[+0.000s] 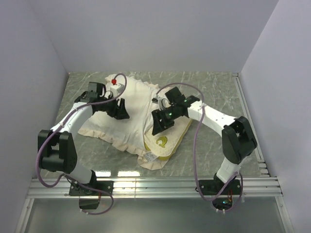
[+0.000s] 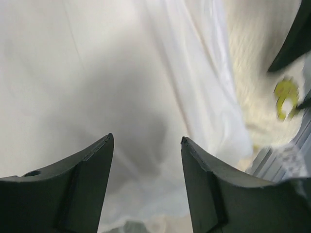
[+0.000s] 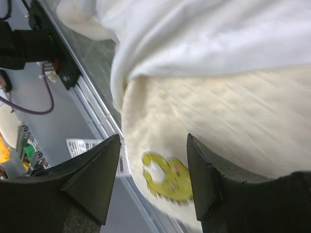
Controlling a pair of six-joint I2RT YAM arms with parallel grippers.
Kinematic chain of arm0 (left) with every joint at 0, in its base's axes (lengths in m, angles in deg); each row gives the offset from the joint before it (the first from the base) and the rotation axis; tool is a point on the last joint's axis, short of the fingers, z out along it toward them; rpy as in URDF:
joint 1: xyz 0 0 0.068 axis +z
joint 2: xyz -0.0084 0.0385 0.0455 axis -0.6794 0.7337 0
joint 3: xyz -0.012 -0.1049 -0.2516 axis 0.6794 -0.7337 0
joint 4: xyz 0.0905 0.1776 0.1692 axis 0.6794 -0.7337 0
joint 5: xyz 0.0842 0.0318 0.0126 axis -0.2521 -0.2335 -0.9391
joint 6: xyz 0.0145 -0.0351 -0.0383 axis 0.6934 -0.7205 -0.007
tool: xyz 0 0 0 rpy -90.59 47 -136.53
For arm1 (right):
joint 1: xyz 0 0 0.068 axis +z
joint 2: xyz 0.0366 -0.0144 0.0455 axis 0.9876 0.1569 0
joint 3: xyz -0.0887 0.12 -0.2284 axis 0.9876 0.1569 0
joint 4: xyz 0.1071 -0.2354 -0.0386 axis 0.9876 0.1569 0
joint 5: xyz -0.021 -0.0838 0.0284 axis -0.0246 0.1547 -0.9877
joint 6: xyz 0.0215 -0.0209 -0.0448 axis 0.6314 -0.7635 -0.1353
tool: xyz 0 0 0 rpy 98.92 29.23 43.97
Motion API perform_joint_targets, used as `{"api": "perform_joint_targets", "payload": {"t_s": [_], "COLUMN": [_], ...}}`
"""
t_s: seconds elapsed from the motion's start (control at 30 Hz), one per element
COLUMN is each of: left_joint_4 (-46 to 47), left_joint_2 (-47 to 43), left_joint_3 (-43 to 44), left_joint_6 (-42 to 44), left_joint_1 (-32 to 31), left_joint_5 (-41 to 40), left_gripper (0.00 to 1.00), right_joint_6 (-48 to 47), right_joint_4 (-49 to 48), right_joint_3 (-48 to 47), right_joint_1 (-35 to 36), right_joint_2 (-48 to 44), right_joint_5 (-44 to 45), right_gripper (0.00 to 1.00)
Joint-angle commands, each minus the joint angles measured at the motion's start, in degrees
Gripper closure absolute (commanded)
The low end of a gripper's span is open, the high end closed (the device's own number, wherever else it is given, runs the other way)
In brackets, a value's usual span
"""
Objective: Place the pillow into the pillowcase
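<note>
The cream-yellow dimpled pillow (image 1: pixel 170 141) lies mid-table with its near-right part showing, round yellow mark (image 1: pixel 161 141) up. The white pillowcase (image 1: pixel 131 114) with beige ruffled trim covers its far-left part. My left gripper (image 1: pixel 120 110) is open and empty over the white cover (image 2: pixel 121 73). My right gripper (image 1: pixel 159 124) is open and empty just above the pillow (image 3: pixel 218 126), near the cover's edge (image 3: pixel 204 43). The yellow mark shows in the right wrist view (image 3: pixel 165 177) between my fingers and in the left wrist view (image 2: pixel 285 97).
A small red ball (image 1: pixel 114 81) sits on the left arm's wrist. A white label tag (image 1: pixel 150 156) hangs at the pillow's near corner. Metal rails (image 1: pixel 155 182) run along the table's near edge and right side. Grey walls enclose the table.
</note>
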Motion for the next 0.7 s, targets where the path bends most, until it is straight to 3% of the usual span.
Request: {"api": "perform_joint_targets", "payload": {"t_s": [0.0,0.07,0.1,0.13,0.17,0.2,0.37,0.43,0.6,0.67], "left_joint_4": [-15.64,-22.06,-21.91,-21.04,-15.38,-11.06,2.25,4.00,7.53,8.85], "left_joint_2": [-2.20,-4.30,-5.45,-7.55,-8.70,-10.37,-6.70,-3.02,0.69,0.52], "left_joint_3": [-0.17,-0.88,-1.14,-1.40,-1.67,-2.19,3.50,7.62,8.79,7.39], "left_joint_6": [20.79,29.67,29.71,28.84,26.83,20.11,13.20,10.48,7.74,6.69], "left_joint_1": [0.74,0.82,1.17,1.61,1.53,0.05,-10.41,-14.35,-19.99,-20.97], "left_joint_5": [1.82,3.41,3.85,4.29,3.86,2.46,-9.75,-10.82,-12.06,-12.49], "left_gripper": [0.37,0.36,0.36,0.35,0.26,0.24,0.23,0.24,0.23,0.21], "right_joint_6": [-10.02,-11.09,-10.74,-9.43,-8.55,-7.41,-2.84,-1.61,3.14,5.69], "right_joint_4": [14.36,15.52,14.91,13.95,11.42,10.26,6.38,8.04,3.50,-0.62], "right_joint_3": [-7.81,-10.38,-11.61,-11.97,-12.32,-12.67,-14.78,-15.14,-3.67,0.49], "right_joint_1": [-5.72,-8.88,-13.16,-15.03,-17.14,-20.55,-27.17,-28.14,-25.69,-21.67], "right_joint_2": [-1.86,-1.42,-1.16,-0.64,-0.11,1.29,9.02,14.10,13.19,10.63], "right_joint_5": [4.15,6.68,7.39,8.18,9.15,10.73,17.33,12.45,-6.11,-12.24], "right_gripper": [0.37,0.37,0.36,0.36,0.36,0.36,0.40,0.40,0.76,0.80]}}
